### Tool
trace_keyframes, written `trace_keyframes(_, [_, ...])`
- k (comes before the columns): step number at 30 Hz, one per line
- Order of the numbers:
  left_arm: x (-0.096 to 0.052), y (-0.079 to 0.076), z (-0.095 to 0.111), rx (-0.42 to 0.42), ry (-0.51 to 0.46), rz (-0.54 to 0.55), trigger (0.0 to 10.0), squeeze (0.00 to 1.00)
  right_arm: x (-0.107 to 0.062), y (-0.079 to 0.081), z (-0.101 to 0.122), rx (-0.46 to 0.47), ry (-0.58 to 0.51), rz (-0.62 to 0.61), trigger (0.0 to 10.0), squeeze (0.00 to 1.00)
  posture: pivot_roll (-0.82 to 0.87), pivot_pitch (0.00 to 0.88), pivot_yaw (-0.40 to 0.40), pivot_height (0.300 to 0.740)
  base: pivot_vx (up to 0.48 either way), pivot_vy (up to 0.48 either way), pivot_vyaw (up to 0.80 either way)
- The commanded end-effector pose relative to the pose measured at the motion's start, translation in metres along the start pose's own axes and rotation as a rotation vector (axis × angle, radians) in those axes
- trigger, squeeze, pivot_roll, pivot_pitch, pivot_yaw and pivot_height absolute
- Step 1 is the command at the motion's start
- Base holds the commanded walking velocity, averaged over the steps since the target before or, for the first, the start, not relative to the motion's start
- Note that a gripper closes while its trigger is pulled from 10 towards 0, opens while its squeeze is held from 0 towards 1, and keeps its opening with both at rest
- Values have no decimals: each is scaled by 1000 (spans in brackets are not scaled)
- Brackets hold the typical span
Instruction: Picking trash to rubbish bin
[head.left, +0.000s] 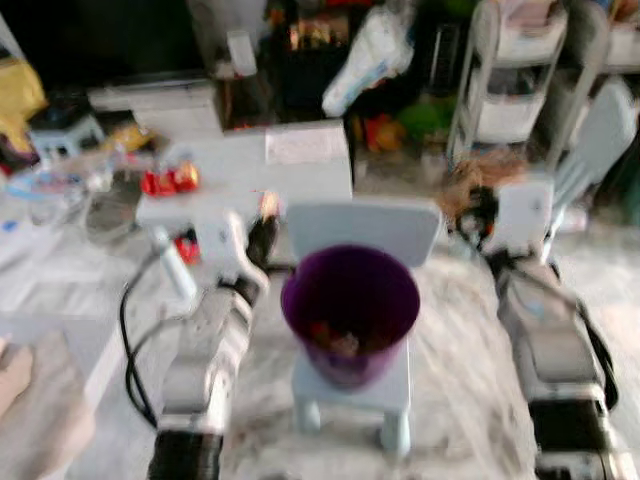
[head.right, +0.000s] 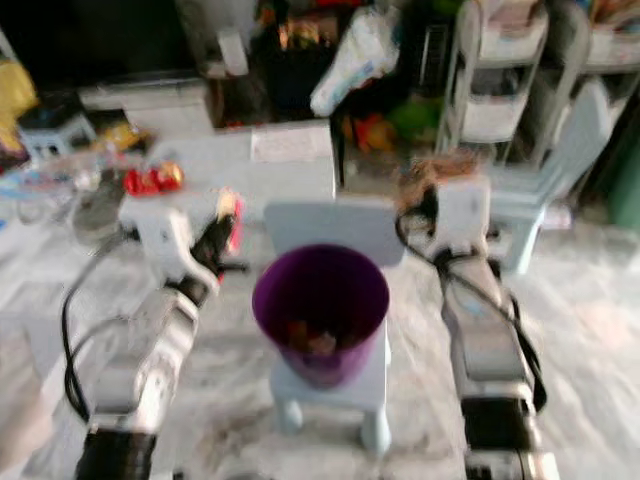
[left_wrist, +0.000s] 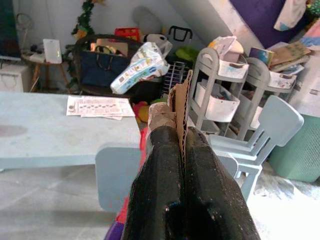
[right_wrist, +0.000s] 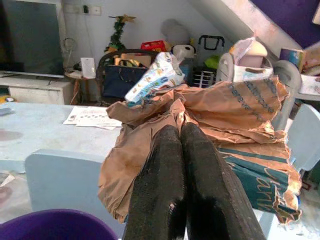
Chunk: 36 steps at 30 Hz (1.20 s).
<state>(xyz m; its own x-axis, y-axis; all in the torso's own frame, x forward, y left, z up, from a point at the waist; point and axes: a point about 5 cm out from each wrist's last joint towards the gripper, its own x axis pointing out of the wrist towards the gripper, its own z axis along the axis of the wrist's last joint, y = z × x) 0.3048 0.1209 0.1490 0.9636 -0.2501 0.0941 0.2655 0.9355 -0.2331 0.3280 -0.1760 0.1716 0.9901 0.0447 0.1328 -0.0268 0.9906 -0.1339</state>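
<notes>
Rubbish bin: purple bin (head.left: 350, 310), round, open-topped, upright on the seat of a small pale blue chair (head.left: 352, 385); some scraps, brownish and reddish, lie at its bottom.
Cardboard piece: thin brown cardboard scrap (left_wrist: 180, 107), held edge-on, pinched between the black fingers of the left end effector (left_wrist: 182, 165), up beside the bin's rim.
Paper bag: crumpled brown paper bag (right_wrist: 220, 125) with dark printed lettering, torn at the edges, clamped in the right end effector (right_wrist: 181, 165), raised near the bin.

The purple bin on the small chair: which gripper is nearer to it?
Left. The left gripper with its cardboard scrap is near the purple bin rim; the right gripper, holding crumpled brown paper, is farther off.
</notes>
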Motion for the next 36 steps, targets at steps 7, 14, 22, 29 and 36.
trace_keyframes(7, [0,0,3,0,-15,-4,1373,0,1,-1,7,-5,-30,-7,10000,0,-46,57,84,740,227,0,0])
trace_keyframes(14, [-1,-1,-2,6,5,-12,1569,0,1,-1,6,-4,-25,-3,10000,0,-46,57,84,740,0,0,0])
trace_keyframes(22, [-3,6,-7,32,20,19,2118,0,1,4,1,9,-6,26,10000,0,-45,56,87,740,0,0,0])
trace_keyframes(29, [-14,32,-30,100,90,105,824,0,-3,31,-11,56,39,180,10000,0,-43,56,89,740,0,0,0])
trace_keyframes(36, [-44,63,-73,211,227,202,0,0,-6,48,-41,66,123,256,10000,0,-23,62,98,740,0,0,0])
